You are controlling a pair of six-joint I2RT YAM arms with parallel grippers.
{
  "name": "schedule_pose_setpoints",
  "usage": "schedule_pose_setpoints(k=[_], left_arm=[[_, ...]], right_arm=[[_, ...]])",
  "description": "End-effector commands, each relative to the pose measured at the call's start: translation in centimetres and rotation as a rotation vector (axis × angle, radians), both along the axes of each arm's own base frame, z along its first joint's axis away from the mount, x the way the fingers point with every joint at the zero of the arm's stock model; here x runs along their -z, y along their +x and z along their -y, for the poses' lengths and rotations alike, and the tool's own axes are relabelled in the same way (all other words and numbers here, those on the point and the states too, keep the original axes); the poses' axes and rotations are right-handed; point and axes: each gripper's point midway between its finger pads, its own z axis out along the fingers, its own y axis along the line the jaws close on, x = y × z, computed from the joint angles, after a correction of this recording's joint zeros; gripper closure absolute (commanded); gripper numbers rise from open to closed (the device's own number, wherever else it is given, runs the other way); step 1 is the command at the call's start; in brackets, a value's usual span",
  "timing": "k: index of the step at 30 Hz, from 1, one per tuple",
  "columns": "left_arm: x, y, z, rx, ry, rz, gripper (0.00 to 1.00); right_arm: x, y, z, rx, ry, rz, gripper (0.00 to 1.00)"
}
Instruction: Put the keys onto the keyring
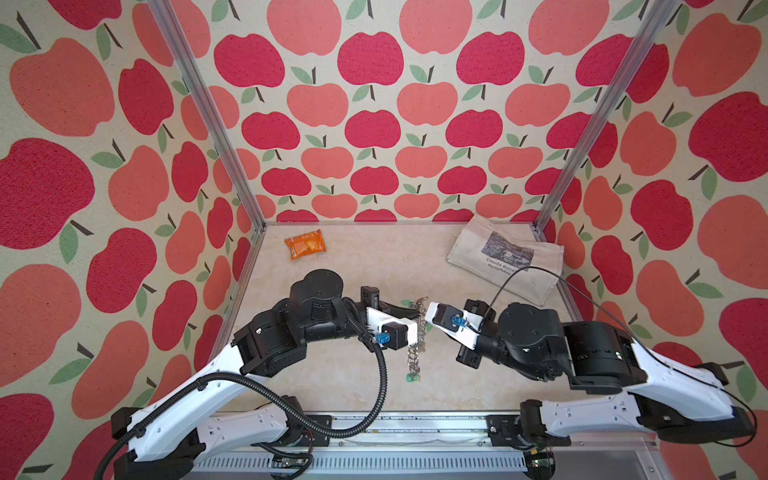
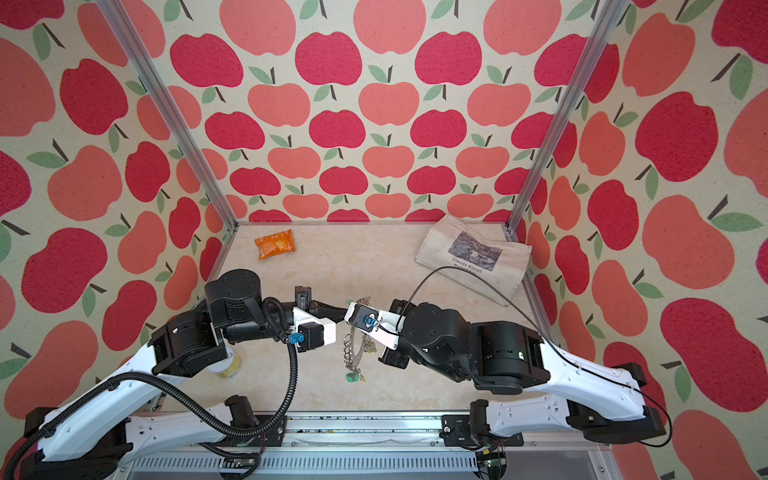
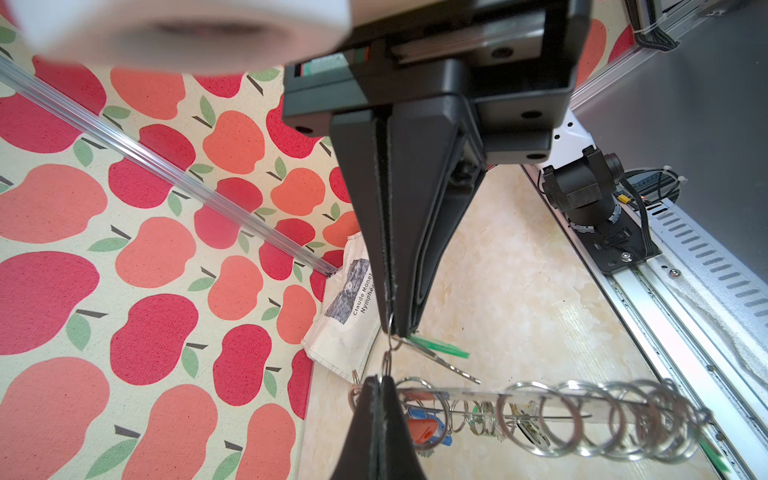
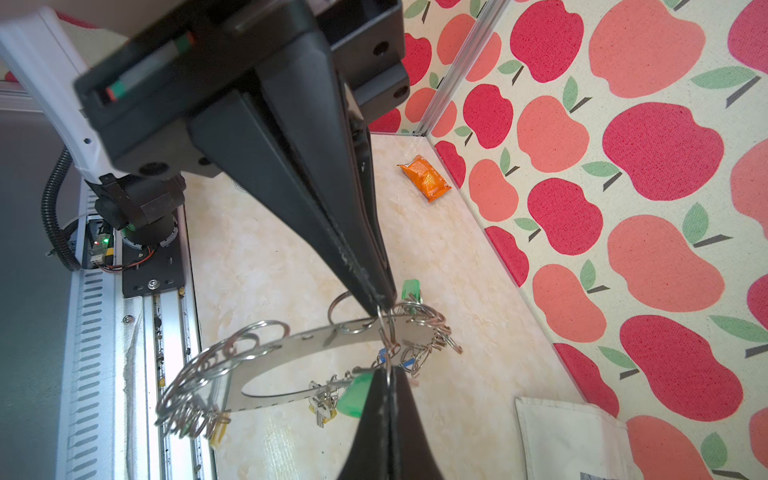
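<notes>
You are in the middle of the job, not at the end of it. The keyring [image 4: 291,345] is held up in the air between the two arms, above the worktop [image 1: 332,382]; in both top views it hangs edge-on.

The jaws of the left gripper are pressed fully together on one of the rim rings of the keyring. The jaws of the right gripper are also fully closed, on a thin wire ring [image 3: 392,341], and a green-tagged key [image 3: 436,347] hangs from this ring. The two tips are very close to each other. I cannot tell if this wire ring is already linked to the disc or only lies against it.

What looks done: some keys hang already from the rim, with blue and red tags [image 3: 424,428] and yellow tags [image 4: 218,432].

What is left, in my judgement: to finish joining the green-tagged key. Many rim rings look empty. I see no loose keys on the worktop, but the arms hide a part of it.
</notes>
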Motion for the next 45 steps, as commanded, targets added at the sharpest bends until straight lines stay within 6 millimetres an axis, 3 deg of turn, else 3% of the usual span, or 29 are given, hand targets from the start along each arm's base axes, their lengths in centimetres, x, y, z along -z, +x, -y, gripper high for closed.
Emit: schedule_pose_setpoints(k=[1,6,12,22,45], left_arm=[[-3.6,-0.5,-0.6,0.001,-0.097,0.047,1.00],[-3.6,-0.7,-0.6,0.009,-0.102,0.043,1.00],[-3.4,-0.6,-0.8,-0.001,-0.097,0.044,1.00],[-3.6,-0.6,-0.8,0.000,-0.102,0.050,1.00],[-3.9,-0.5,-0.9,-0.008,-0.107,0.060,1.00]], right_arm=[[-0.3,-0.4,-0.2,-0.015,0.024,-0.010,1.00],[-0.4,-0.4,-0.4,-0.016,0.021,-0.004,1.00],[-1.3,0.4,0.7,0.035,0.060,0.023,1.00],[-1.2,-0.1,-0.4,-0.004,0.050,0.022,1.00],[-0.5,-0.9,-0.8,-0.045,0.042,-0.014,1.00]])
